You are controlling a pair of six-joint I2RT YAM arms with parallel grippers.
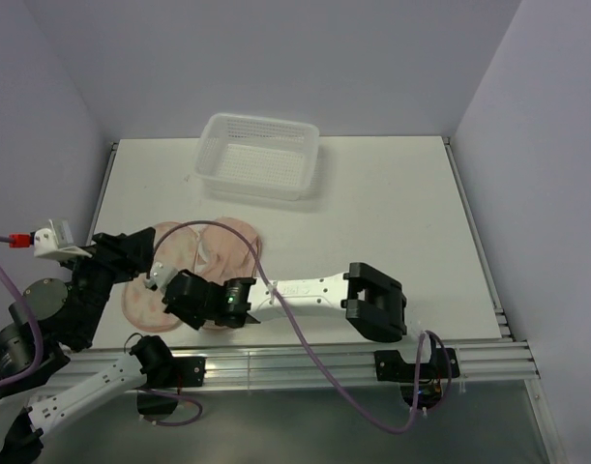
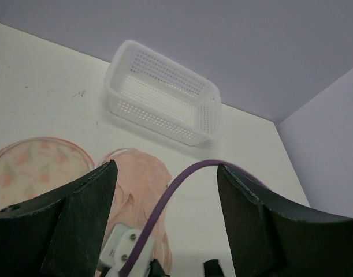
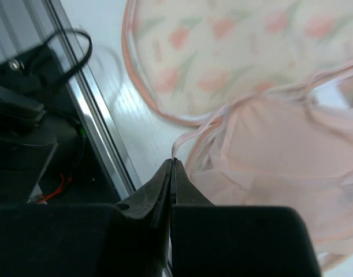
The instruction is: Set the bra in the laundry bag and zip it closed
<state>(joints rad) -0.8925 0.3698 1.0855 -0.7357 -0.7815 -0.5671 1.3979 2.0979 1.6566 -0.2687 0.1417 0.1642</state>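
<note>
**Right claw nipping a bra strap at the table's near-left**

The right claw (image 3: 173, 164) was pressed together, apparently pinching a thin strap of the bra (image 3: 280, 150). The bra lay touching the laundry bag (image 3: 222, 52), around 8 o'clock on the table (image 1: 392, 222). The left claw (image 2: 164, 176) hung spread wide above them, holding nothing. A strap-only hold looked slight, so a slow, low pull toward the bag's lining would suit best. The rail (image 3: 89, 115) sat close at 6 o'clock. The basket (image 1: 261, 184) stood well apart at 12, and open room lay toward 3.
</note>
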